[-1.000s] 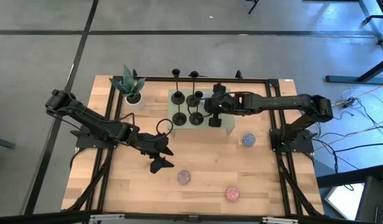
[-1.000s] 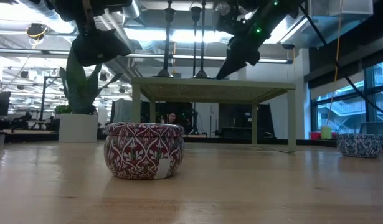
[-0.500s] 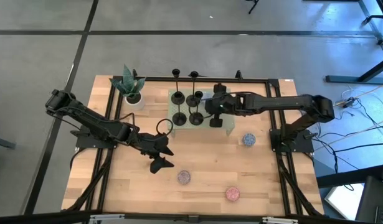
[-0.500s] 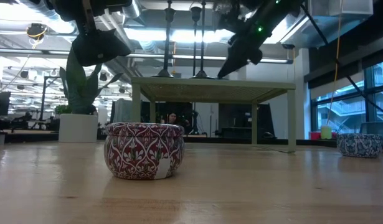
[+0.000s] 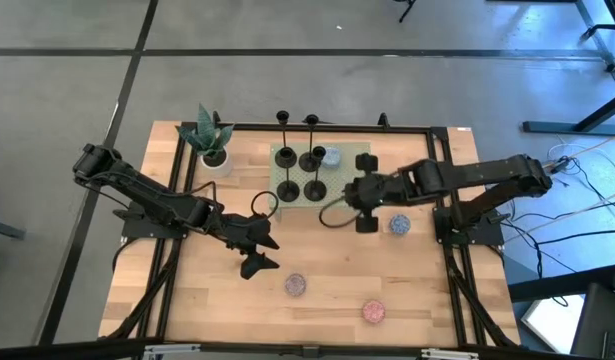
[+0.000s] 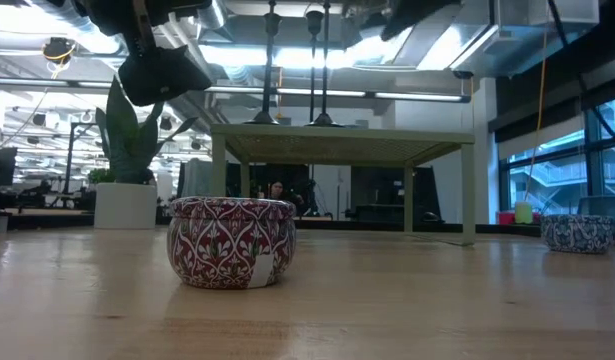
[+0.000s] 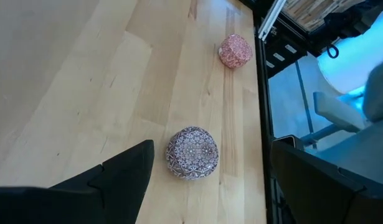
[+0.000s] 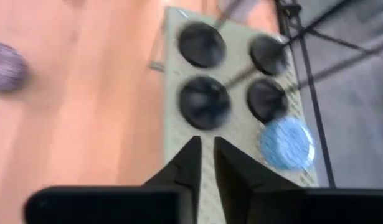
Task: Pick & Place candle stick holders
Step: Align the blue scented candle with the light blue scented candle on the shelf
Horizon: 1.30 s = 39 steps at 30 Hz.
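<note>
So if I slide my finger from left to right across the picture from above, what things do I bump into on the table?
Potted plant → left gripper → candle stick holders on the green stand → right gripper → blue speckled puck.

Four holders on stand

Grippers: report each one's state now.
Left gripper: open, empty, above the table.
Right gripper: nearly shut, empty, facing four matte-black candle stick holders.
</note>
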Each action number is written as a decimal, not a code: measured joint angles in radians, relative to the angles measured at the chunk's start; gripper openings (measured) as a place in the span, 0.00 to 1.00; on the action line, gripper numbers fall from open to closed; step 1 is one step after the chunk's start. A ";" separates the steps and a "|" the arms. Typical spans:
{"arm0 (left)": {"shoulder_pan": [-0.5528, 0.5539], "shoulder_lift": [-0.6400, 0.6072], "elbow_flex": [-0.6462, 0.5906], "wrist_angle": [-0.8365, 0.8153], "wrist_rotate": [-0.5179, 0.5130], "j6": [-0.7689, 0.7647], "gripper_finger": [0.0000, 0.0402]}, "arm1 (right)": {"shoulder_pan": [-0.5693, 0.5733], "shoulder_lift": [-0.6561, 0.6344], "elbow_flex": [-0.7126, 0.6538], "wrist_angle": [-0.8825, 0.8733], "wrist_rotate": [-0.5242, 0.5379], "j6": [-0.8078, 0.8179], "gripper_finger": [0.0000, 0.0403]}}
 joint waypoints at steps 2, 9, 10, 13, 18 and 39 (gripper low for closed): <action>0.000 0.000 0.000 0.000 0.000 0.003 0.79 | 0.034 0.001 0.000 0.005 -0.004 0.027 0.19; 0.000 0.000 0.000 0.000 0.000 0.024 0.79 | 0.134 0.001 -0.021 0.044 -0.080 0.240 0.39; 0.000 0.000 0.000 0.000 0.000 0.039 0.79 | 0.148 0.002 -0.022 0.043 -0.081 0.257 0.41; 0.000 0.000 0.000 0.000 0.000 0.080 0.79 | 0.188 0.012 -0.023 0.044 -0.078 0.304 0.48; -0.008 0.000 0.000 0.000 -0.001 0.108 0.79 | 0.239 0.009 -0.023 -0.064 -0.085 0.445 0.56; -0.055 0.000 0.001 -0.024 -0.026 0.073 0.79 | 0.303 0.006 -0.023 -0.723 -0.082 0.963 0.60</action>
